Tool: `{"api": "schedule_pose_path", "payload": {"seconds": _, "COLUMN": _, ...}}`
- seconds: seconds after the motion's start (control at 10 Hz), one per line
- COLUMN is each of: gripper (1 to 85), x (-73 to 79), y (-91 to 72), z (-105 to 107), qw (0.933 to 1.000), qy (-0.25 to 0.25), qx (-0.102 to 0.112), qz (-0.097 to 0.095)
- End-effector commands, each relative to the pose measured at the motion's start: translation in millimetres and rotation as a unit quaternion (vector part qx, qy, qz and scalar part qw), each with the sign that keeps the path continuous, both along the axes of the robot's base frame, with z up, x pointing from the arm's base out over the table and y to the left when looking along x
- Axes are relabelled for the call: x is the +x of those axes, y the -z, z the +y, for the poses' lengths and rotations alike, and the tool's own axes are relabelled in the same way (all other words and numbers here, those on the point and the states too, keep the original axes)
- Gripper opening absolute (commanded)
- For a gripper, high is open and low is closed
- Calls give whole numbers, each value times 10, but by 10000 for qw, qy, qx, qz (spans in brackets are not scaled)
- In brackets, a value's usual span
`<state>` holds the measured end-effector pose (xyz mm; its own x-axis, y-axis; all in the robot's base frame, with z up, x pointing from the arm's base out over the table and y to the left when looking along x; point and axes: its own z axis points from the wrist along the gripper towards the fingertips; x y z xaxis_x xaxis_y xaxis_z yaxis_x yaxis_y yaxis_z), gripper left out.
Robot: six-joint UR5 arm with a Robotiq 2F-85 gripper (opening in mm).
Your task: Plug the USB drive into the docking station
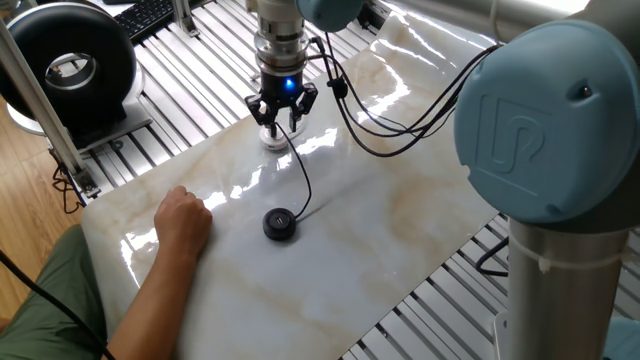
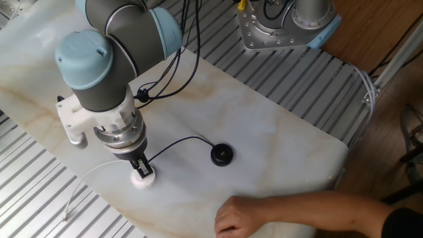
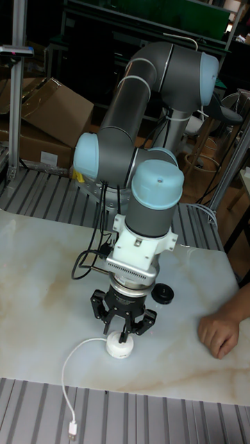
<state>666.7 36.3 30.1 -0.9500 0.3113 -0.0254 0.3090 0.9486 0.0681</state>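
The docking station (image 2: 143,181) is a small white disc on the marble slab, also seen as the disc (image 1: 272,138) and the disc (image 3: 119,346), with its white cord (image 3: 68,374) trailing off to the table edge. My gripper (image 2: 141,170) stands straight above it, half open around the USB drive, the small black plug whose tip touches the disc's top. The gripper (image 1: 281,119) and gripper (image 3: 123,336) hide most of the plug. A thin black cable (image 1: 304,180) runs from it to a black round puck (image 1: 279,223).
A person's hand (image 1: 184,222) rests on the slab near the black puck (image 2: 222,155); the hand (image 3: 218,334) is at the right in the tall view. A black round fan (image 1: 72,62) stands beyond the slab's edge. Ribbed metal table surrounds the marble slab (image 2: 277,139).
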Motion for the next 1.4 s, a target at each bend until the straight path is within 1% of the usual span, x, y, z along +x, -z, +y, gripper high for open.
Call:
{"api": "schedule_pose_path", "payload": {"seconds": 0.0, "gripper": 423, "x": 113, "y": -145, "z": 46, "qw": 9996, "qy": -61, "qx": 143, "qz": -219}}
{"api": "schedule_pose_path", "payload": {"seconds": 0.1, "gripper": 410, "x": 119, "y": -190, "z": 53, "qw": 9996, "qy": -68, "qx": 166, "qz": -219}}
{"api": "schedule_pose_path", "payload": {"seconds": 0.2, "gripper": 407, "x": 126, "y": -201, "z": 72, "qw": 9995, "qy": -67, "qx": 197, "qz": -227}}
{"api": "schedule_pose_path", "payload": {"seconds": 0.5, "gripper": 370, "x": 160, "y": -255, "z": 97, "qw": 9996, "qy": -44, "qx": 198, "qz": -218}}
{"api": "schedule_pose_path", "payload": {"seconds": 0.7, "gripper": 353, "x": 213, "y": -376, "z": 66, "qw": 9995, "qy": -129, "qx": 170, "qz": -216}}
{"api": "schedule_pose_path", "payload": {"seconds": 0.8, "gripper": 330, "x": 211, "y": -431, "z": 17, "qw": 9996, "qy": -202, "qx": 105, "qz": -173}}
{"api": "schedule_pose_path", "payload": {"seconds": 0.9, "gripper": 287, "x": 202, "y": -473, "z": -46, "qw": 9995, "qy": -283, "qx": 2, "qz": -129}}
{"api": "schedule_pose_path", "payload": {"seconds": 1.0, "gripper": 250, "x": 174, "y": -507, "z": -128, "qw": 9991, "qy": -401, "qx": -125, "qz": -92}}
{"api": "schedule_pose_path", "payload": {"seconds": 1.1, "gripper": 207, "x": 112, "y": -556, "z": -200, "qw": 9986, "qy": -480, "qx": -203, "qz": -37}}
{"api": "schedule_pose_path", "payload": {"seconds": 1.3, "gripper": 87, "x": -96, "y": -676, "z": -246, "qw": 9985, "qy": -500, "qx": -195, "qz": 131}}
